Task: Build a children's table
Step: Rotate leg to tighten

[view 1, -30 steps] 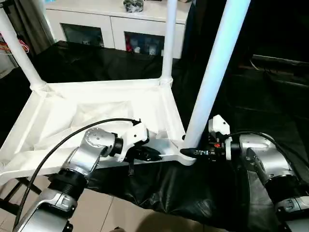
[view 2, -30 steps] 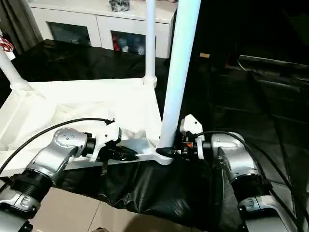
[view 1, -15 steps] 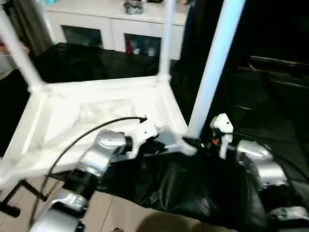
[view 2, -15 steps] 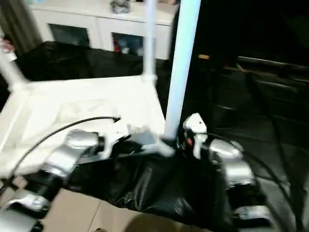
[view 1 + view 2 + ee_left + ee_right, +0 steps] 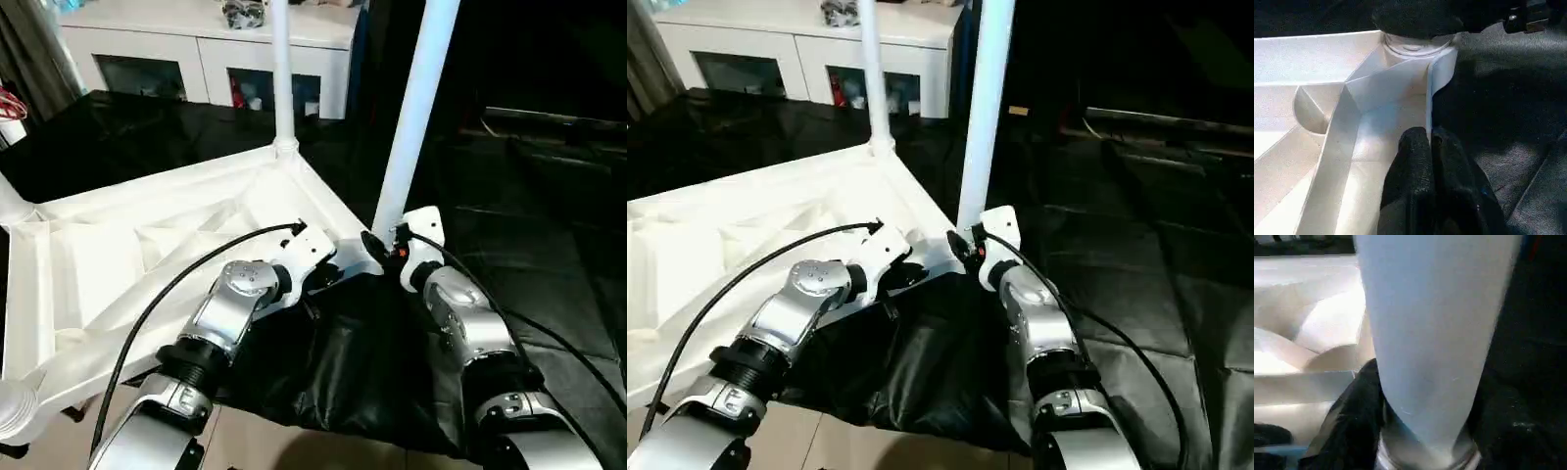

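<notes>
The white ribbed plastic tabletop (image 5: 147, 264) lies upside down on black cloth (image 5: 549, 264). The left gripper (image 5: 1429, 147) pinches its near rim; the right gripper (image 5: 374, 245) clamps the smooth tapered white tube leg (image 5: 411, 108) at its base.

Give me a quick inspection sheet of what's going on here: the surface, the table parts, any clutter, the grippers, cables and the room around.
Surface: black sheet under the work.
Job's things: tabletop lies underside up; near leg and far leg stand upright in corner sockets; a third leg's base shows at the far left corner.
Clutter: small items on the cabinet top; red wires at the far left.
Grippers: left gripper shut on the tabletop's rim; right gripper at the near leg's foot, fingers around it.
Cables: black cable arcs over the left forearm; another trails along the right arm.
Surroundings: white cabinet with glass doors behind; tiled floor below.
</notes>
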Robot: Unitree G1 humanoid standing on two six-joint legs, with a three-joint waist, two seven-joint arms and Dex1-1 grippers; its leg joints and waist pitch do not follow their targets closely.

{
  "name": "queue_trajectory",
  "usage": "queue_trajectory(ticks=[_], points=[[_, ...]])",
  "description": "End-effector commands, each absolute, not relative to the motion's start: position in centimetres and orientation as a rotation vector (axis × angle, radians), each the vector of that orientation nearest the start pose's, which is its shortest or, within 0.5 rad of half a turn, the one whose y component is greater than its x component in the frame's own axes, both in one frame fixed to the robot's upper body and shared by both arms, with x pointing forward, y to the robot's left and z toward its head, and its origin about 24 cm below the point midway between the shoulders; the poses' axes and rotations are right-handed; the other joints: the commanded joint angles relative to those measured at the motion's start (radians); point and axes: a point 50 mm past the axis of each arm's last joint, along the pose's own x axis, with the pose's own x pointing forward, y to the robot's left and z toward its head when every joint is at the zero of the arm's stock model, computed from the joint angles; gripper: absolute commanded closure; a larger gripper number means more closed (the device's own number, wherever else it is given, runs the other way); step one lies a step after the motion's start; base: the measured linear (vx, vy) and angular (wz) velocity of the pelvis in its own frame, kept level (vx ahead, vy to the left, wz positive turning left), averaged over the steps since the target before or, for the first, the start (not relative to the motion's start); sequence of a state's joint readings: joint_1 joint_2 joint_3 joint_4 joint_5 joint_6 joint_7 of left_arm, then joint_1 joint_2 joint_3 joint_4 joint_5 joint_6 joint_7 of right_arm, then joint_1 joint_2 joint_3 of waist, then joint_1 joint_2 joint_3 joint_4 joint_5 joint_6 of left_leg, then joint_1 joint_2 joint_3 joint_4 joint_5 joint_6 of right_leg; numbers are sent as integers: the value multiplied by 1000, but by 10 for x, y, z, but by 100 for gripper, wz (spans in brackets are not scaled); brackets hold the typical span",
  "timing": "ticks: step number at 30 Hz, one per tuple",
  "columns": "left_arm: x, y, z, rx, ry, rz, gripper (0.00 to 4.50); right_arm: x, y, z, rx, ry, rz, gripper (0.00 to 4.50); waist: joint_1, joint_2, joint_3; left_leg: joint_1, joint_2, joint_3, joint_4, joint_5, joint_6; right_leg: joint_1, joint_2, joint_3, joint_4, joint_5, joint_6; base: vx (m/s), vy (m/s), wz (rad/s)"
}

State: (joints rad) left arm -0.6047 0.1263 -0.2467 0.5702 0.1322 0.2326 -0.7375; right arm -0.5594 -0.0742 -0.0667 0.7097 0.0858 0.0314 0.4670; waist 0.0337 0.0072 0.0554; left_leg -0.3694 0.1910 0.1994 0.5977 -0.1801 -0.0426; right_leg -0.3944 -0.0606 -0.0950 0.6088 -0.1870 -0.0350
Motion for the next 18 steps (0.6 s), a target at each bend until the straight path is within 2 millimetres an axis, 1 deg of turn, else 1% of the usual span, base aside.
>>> queue_trajectory(ticks=[1,2,3,4,6,10,11,15,16,17,18], points=[[332,49,68,364,236,-1029,450,329,-70,38,107,199,800,156,6,-2,-64,9,47,-33,-67,-225,52,49,-97,61,-97,-302,-162,0,0,0],[331,52,68,364,234,-1041,450,329,-75,39,86,198,810,156,5,-2,-65,9,47,-32,-66,-213,54,48,-96,62,-95,-282,-168,0,0,0],[330,54,68,367,228,-1057,450,329,-81,39,60,197,822,142,6,0,-66,9,46,-31,-65,-210,56,49,-96,62,-93,-273,-171,0,0,0],[329,57,68,369,227,-1075,450,329,-89,41,36,197,842,134,7,0,-68,6,47,-31,-64,-190,64,51,-96,64,-88,-234,-181,0,0,0],[329,61,68,368,231,-1088,450,329,-96,42,28,197,864,131,8,-2,-69,4,46,-29,-62,-170,77,52,-95,63,-85,-199,-193,0,0,0],[327,74,69,392,235,-1153,450,325,-123,51,-33,188,983,131,14,-2,-66,6,47,-28,-61,-181,87,52,-94,62,-89,-225,-190,0,0,0],[327,74,69,392,235,-1153,450,325,-123,51,-33,188,983,131,14,-2,-66,6,47,-28,-61,-181,87,52,-94,62,-89,-225,-190,0,0,0],[321,86,69,423,234,-1268,450,316,-143,53,-94,225,1114,131,20,-3,-65,8,49,-28,-62,-193,81,50,-93,60,-90,-260,-183,0,0,0],[319,88,70,432,231,-1294,450,313,-147,52,-106,236,1141,131,25,-3,-66,6,51,-28,-61,-188,84,52,-93,60,-87,-251,-181,0,0,0],[318,90,70,434,232,-1320,450,311,-150,52,-122,244,1166,131,26,-5,-66,7,52,-26,-61,-187,87,49,-92,61,-87,-244,-182,0,0,0],[318,90,70,434,232,-1320,450,311,-150,52,-122,244,1166,131,29,-4,-67,9,53,-26,-60,-185,86,48,-94,61,-85,-244,-185,0,0,0]])
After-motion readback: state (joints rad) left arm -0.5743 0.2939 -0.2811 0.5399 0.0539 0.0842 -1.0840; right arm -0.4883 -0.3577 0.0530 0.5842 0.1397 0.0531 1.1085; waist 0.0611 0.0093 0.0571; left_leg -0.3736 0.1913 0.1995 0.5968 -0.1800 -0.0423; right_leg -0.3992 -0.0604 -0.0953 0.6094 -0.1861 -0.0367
